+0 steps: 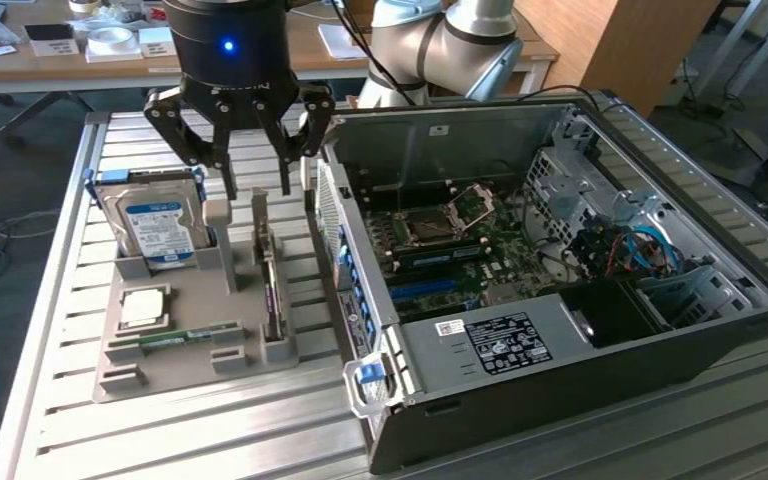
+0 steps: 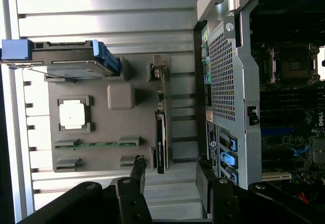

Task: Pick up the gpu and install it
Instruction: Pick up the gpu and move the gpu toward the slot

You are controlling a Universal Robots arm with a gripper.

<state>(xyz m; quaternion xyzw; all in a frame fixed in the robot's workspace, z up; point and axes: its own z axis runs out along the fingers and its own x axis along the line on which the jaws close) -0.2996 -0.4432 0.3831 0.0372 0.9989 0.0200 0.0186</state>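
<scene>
The gripper (image 1: 257,190) hangs over the tray (image 1: 197,300) with its fingers apart and nothing between them; below it the gpu (image 1: 267,280) stands on edge in a slot along the tray's side nearest the case (image 1: 558,250), untouched; at the tray's far end a drive (image 1: 157,225) stands upright; a cpu (image 1: 141,305) lies flat on the tray's middle; a memory stick (image 1: 184,337) sits in a slot at the tray's near end; the tray rests on the slatted counter (image 1: 224,440) just beside the open case.
</scene>
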